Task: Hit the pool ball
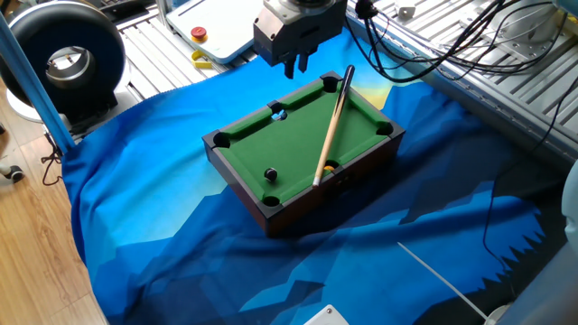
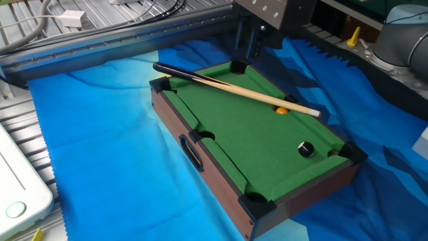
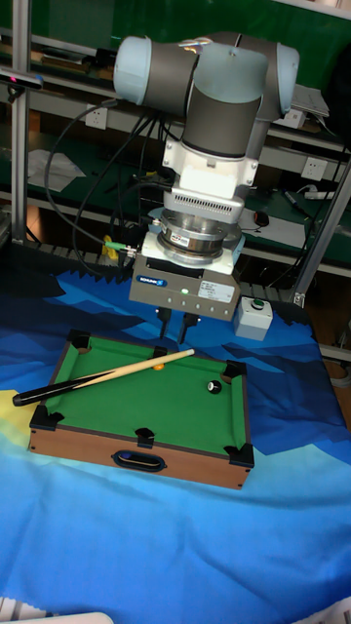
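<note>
We see gripper (image 3: 172,325) jaws slightly apart, empty, above rear rail; pool ball (image 1: 270,173) well apart, toward opposite end; cue (image 1: 330,125) between

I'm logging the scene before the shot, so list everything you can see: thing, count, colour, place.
Miniature pool table: one, green felt in a dark wooden frame, on the cloth.
Glossy black pool ball: one, on the felt near a corner pocket.
Orange-yellow ball: one, touching the cue.
Pale bluish-white patch of cloth: one, seen through a side pocket.
Wooden cue stick: one, tan with dark butt, lying diagonally across the table.
Blue patterned cloth: one, covering the tabletop.
Two-finger gripper: one, black, above the table's far rail, fingers close together, holding nothing.
</note>
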Controlling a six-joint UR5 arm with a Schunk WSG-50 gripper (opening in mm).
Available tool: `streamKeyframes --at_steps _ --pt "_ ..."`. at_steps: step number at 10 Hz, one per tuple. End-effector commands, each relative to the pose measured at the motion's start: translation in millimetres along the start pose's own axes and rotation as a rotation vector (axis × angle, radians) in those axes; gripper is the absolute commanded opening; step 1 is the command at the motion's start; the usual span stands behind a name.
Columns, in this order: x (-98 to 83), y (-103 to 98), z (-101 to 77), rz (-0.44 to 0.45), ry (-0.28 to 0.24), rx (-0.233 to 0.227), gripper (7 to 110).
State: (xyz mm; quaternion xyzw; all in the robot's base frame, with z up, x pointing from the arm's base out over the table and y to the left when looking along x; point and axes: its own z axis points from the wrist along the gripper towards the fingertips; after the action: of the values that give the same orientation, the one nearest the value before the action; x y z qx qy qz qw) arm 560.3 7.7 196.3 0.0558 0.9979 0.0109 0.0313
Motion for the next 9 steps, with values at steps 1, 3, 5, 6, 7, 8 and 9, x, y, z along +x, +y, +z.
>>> streamKeyframes --at_steps 1,3,5,6,7,8,9 --pt "4.8 13 1.8 0.112 0.025 -0.053 7" --pt "21.5 8 0.5 0.175 0.095 -0.035 7" --pt "5.2 5 -0.3 0.308 0.036 -0.029 7" --pt "5.7 -6 -2.4 0.204 0.037 0.004 7" --pt "4.5 -15 -5.3 -0.013 0.036 0.018 7" --pt "-2.1 -13 -7.6 -0.236 0.011 -0.009 7" --pt "-9.5 -9 -9.7 -0.486 -0.025 -0.047 7"
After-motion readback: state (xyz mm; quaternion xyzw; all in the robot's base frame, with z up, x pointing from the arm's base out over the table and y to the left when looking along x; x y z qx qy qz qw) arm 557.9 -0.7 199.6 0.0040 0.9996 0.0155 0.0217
